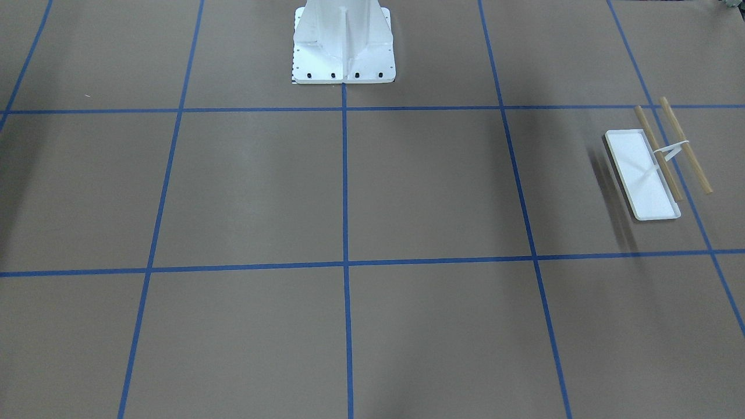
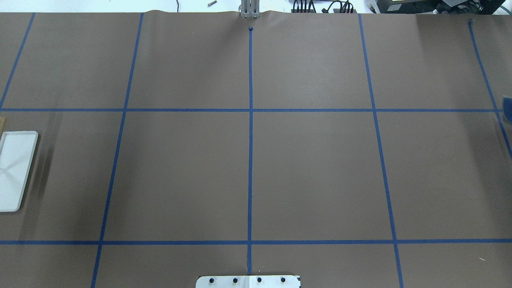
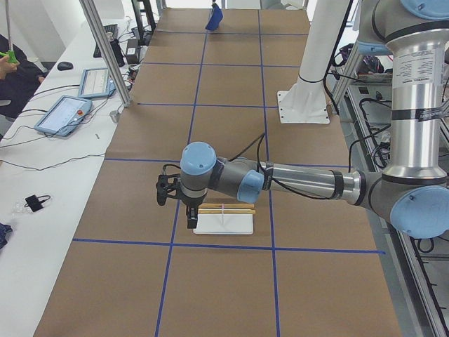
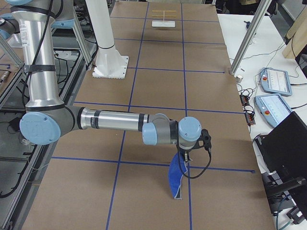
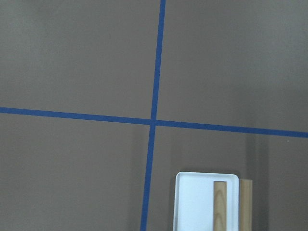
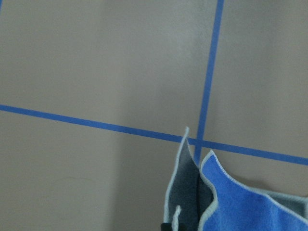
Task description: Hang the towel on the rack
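Far from the rack (image 1: 637,169), the right end effector (image 4: 184,154) pinches the towel (image 4: 175,181) by its edge for draping; the left end effector (image 3: 191,219) cannot be read.

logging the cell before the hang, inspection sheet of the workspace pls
surface: brown paper table cover with blue tape grid
towel: small bright-blue cloth with grey border, hanging below the right gripper
rack: white tray stand with two wooden dowels, upright, bare
clutter: nothing seen
grippers: left gripper at the rack's end; open or shut unclear for left, right shut on the towel
cables: black loop at right wrist
surroundings: white bolted pedestal; control tablets on side bench
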### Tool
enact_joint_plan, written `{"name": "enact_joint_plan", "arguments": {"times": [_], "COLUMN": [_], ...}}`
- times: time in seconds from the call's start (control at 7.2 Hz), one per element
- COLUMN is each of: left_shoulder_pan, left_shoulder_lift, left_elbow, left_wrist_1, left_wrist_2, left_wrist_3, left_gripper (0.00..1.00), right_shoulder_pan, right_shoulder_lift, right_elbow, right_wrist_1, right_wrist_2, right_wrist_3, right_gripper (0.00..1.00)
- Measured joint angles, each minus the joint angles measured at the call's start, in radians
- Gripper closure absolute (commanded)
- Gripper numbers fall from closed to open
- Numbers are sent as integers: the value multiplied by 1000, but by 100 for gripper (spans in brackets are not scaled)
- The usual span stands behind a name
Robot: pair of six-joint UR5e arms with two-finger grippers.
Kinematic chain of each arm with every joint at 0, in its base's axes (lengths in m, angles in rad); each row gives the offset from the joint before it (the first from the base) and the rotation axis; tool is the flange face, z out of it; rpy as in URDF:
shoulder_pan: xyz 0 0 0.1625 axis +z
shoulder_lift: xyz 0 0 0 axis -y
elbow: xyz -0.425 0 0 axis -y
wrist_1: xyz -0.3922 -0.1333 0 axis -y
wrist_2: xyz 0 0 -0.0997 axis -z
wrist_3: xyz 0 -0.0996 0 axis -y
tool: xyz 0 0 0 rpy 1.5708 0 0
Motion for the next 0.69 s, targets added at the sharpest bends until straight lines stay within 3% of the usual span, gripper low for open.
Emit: {"name": "enact_joint_plan", "arguments": {"times": [0.28, 0.69], "left_shoulder_pan": [69, 238], "left_shoulder_lift": [-106, -284], "left_elbow": [3, 2], "left_wrist_1": [6, 10], "left_wrist_2": [4, 6], "left_wrist_3": [-189, -590], "left_gripper": [1, 1], "right_shoulder_pan": [-4, -106], "right_shoulder_lift": [90, 184], "right_elbow": [180, 362], "right_wrist_1": [-236, -303], "right_wrist_2": [-2, 5], "right_wrist_3": [66, 420], "right_gripper": [100, 100]}}
